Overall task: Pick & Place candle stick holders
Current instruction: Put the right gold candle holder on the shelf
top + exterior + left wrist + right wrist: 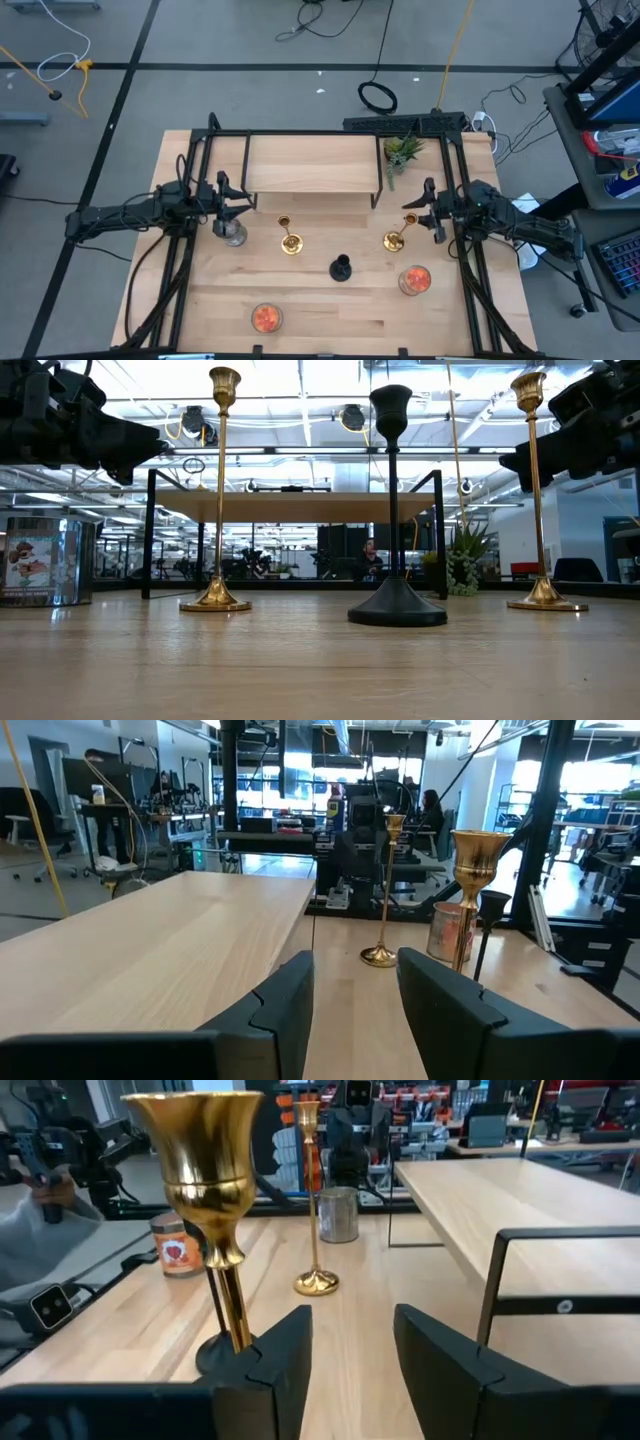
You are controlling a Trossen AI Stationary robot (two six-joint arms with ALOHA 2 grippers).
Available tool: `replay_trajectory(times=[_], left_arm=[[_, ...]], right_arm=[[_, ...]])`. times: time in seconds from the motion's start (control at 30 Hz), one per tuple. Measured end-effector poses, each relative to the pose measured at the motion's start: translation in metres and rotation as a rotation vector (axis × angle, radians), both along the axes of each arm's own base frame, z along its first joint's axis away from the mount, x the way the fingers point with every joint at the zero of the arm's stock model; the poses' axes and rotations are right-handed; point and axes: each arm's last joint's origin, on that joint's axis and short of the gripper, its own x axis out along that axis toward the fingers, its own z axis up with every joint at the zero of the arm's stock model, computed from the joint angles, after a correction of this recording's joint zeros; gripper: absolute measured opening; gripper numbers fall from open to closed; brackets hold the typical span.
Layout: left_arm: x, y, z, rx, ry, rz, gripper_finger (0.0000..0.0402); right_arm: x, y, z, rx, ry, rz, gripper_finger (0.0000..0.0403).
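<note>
Two gold candlesticks stand upright on their round bases, one left of centre (290, 241) (218, 490) and one right of centre (395, 239) (535, 490). The shorter black one (341, 268) (393, 510) stands nearer the front edge, between them. My left gripper (247, 203) (355, 980) is open and empty, up at cup height to the left of the left gold candlestick. My right gripper (409, 208) (352, 1335) is open and empty. The right candlestick's cup (198, 1155) and stem are just outside one of its fingers, not between them.
A wooden shelf on a black frame (312, 165) stands at the back, with a green plant (401, 150) to its right. A clear jar (232, 234) sits below my left gripper. Two orange candle jars (266, 318) (415, 280) stand near the front. Black frame rails run along both sides.
</note>
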Motion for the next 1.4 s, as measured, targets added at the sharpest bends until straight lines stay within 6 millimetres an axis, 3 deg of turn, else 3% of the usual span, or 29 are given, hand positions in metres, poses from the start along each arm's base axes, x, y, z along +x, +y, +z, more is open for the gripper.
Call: replay_trajectory(times=[0.23, 0.43, 0.63, 0.97, 1.4], left_arm=[[0.0, 0.0, 0.0, -0.015, 0.0, -0.002, 0.0154], [0.0, 0.0, 0.0, -0.012, 0.0, -0.001, 0.0154], [0.0, 0.0, 0.0, -0.01, 0.001, -0.002, 0.0154], [0.0, 0.0, 0.0, -0.015, 0.0, -0.002, 0.0154], [0.0, 0.0, 0.0, -0.034, -0.005, -0.004, 0.0154]], right_arm=[[-0.001, 0.001, -0.004, 0.053, 0.052, 0.009, 0.0139], [-0.002, 0.007, -0.004, 0.038, 0.049, 0.221, 0.0132], [-0.002, 0.007, -0.003, 0.027, 0.035, 0.233, 0.0123], [0.003, 0.005, 0.0, -0.008, -0.141, 0.233, 0.0117], [0.008, 0.003, -0.003, 0.048, -0.107, 0.21, 0.004]])
